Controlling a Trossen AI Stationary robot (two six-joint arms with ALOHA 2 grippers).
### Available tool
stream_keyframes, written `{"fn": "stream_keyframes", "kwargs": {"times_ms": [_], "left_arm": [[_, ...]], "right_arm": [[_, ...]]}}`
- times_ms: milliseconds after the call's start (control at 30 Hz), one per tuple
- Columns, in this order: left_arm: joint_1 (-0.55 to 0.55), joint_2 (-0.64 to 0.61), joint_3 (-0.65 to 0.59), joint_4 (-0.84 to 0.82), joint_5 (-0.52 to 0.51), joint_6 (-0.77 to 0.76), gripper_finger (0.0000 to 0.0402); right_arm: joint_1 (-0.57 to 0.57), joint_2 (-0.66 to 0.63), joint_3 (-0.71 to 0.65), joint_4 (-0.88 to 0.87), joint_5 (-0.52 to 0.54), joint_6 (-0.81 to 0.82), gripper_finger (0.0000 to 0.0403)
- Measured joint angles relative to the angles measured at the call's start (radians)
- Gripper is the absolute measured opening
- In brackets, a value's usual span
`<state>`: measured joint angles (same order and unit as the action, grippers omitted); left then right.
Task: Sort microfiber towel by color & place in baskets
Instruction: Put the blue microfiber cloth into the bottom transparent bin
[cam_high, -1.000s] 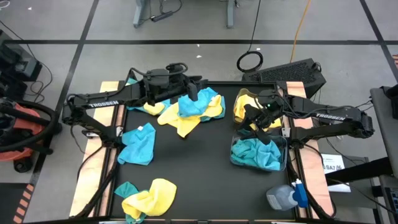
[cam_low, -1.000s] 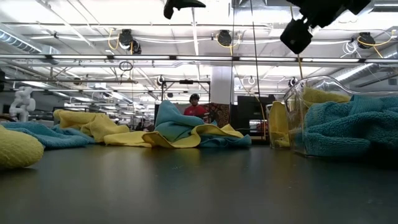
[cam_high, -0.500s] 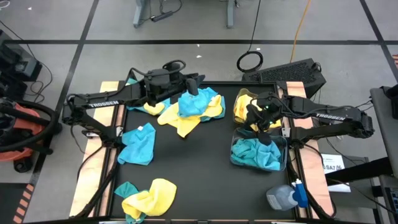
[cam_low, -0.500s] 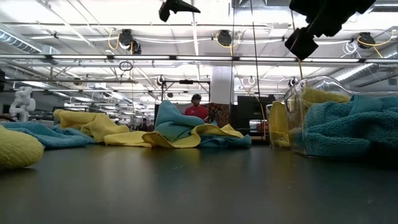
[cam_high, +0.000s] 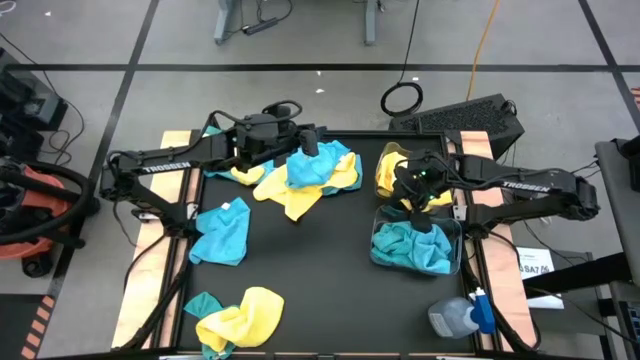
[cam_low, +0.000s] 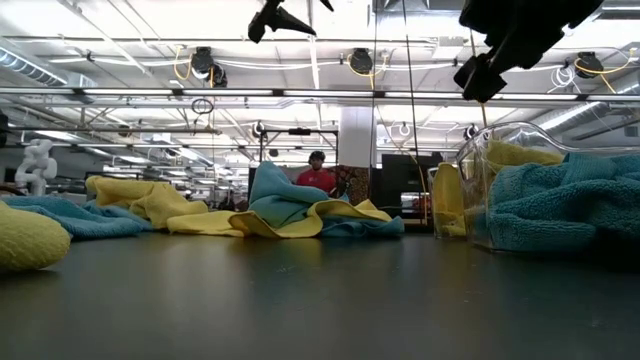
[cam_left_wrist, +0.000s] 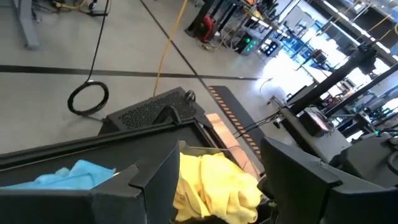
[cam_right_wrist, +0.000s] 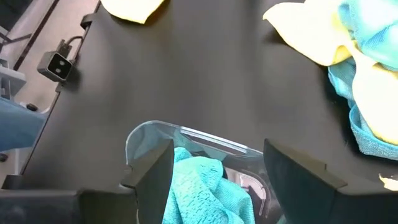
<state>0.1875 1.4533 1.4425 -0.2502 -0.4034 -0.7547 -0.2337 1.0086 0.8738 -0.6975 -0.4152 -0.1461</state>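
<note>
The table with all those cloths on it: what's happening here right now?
A two-armed robot is sorting yellow and teal towels into two clear bins. The far bin holds yellow cloths, the near bin teal ones. The right gripper hangs open over the bins, holding nothing. The left gripper hovers open above the mixed pile at the far side. More towels lie loose on the black table.

yellow and teal towels (cam_high: 305, 175) lie scattered; two clear baskets (cam_high: 457, 250) seemingly hold sorted ones.
</note>
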Motion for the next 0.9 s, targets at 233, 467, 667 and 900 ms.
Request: {"fn": "stream_keyframes", "kwargs": {"times_ms": [233,467,667,900], "left_arm": [[0.004,0.0,0.0,-0.013,-0.025,0.0,0.0231],[0.014,0.0,0.0,-0.036,-0.025,0.015,0.0231],[0.029,0.0,0.0,-0.119,-0.02,0.136,0.0231],[0.045,0.0,0.0,-0.262,0.106,0.319,0.0231]], "right_arm": [[0.0,0.061,0.0,0.009,0.001,-0.009,0.024],[0.0,0.117,0.0,0.03,0.0,-0.021,0.024],[0.0,0.126,0.0,0.07,-0.003,-0.029,0.024],[0.0,0.125,0.0,0.166,-0.002,0.066,0.024]]}}
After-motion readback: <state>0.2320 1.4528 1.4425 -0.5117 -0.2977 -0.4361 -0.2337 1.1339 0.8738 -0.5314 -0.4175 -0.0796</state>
